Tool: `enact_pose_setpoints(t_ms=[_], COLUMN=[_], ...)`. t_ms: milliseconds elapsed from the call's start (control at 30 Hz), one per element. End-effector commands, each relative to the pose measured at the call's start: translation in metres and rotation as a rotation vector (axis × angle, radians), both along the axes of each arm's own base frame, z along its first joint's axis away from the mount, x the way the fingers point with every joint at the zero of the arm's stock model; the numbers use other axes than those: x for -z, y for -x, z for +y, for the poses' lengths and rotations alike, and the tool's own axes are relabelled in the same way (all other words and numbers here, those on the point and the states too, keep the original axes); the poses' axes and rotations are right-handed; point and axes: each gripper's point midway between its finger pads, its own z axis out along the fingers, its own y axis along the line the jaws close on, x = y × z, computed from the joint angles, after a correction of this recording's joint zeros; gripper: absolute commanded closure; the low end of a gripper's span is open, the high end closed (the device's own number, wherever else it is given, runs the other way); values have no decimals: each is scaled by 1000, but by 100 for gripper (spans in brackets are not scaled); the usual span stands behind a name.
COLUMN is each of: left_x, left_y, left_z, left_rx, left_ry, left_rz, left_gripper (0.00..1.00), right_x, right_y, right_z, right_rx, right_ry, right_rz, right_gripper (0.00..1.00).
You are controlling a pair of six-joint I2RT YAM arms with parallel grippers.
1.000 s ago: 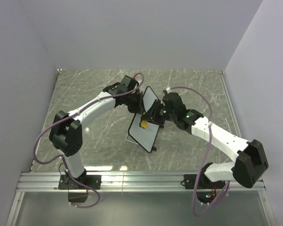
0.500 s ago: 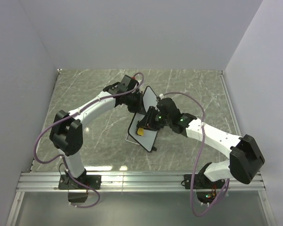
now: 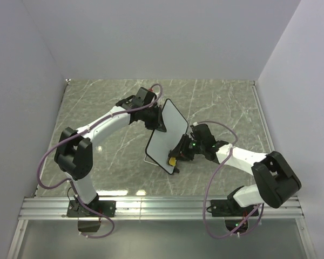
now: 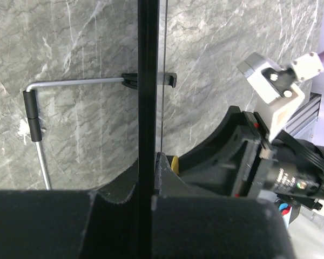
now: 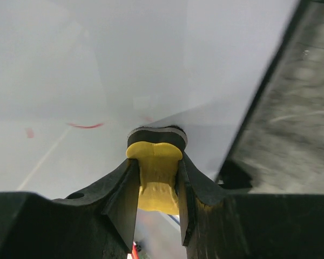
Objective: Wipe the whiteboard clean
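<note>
The whiteboard (image 3: 167, 135) is held tilted on its edge at the middle of the table. My left gripper (image 3: 157, 123) is shut on its upper edge; in the left wrist view the board shows edge-on as a black rim (image 4: 147, 97) between the jaws. My right gripper (image 3: 175, 157) is shut on the yellow eraser (image 3: 173, 161) and presses its dark pad against the board's lower right part. In the right wrist view the eraser (image 5: 156, 181) sits between my fingers on the white face (image 5: 97, 70), with a short red mark (image 5: 86, 125) left of it.
A bent wire stand (image 4: 35, 118) of the board lies on the grey marble table (image 3: 108, 156). The board's side clip (image 4: 130, 80) shows on the rim. White walls close the table on three sides; a metal rail (image 3: 162, 206) runs along the near edge.
My right gripper has slid the eraser down and to the right across the board, from its middle to the lower right corner. The left gripper has held the board still.
</note>
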Motion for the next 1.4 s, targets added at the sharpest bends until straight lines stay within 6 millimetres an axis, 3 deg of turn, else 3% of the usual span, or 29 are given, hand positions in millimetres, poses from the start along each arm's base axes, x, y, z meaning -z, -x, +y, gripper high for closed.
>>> enact_pose_setpoints(t_ms=[0,100,200,300,400,500,633,767,967,1100,1267,1367], left_x=[123,122,122,125,126,127,129,127,126,128,129,128], left_y=[71,70,69,70,70,70,69,67,66,69,69,69], left_z=[55,55,54,54,53,52,52,51,50,50,51,50], left_rx=[41,41,44,47,49,51,53,57,62,71,79,84], left_ry=[-450,-452,-451,-455,-449,-450,-457,-457,-454,-454,-458,-457], left_rz=[222,218,218,224,224,227,229,226,227,230,233,230], left_gripper=[100,100,100,100,100,100,100,100,100,100,100,100], right_x=[64,59,38,-4,-34,-84,-113,-109,-67,-29,3,13], right_y=[26,27,18,-5,-20,-42,-55,-62,-50,-30,-7,-7], right_z=[-26,-30,-27,-12,-2,18,34,42,32,14,-12,-28], right_rx=[-7,-7,-5,4,11,8,-2,-7,1,16,39,81], right_ry=[190,197,181,129,95,23,-19,-23,27,84,133,135], right_rz=[101,85,25,-69,-113,-185,-214,-196,-131,-65,-19,7], right_gripper=[100,100,100,100,100,100,100,100,100,100,100,100])
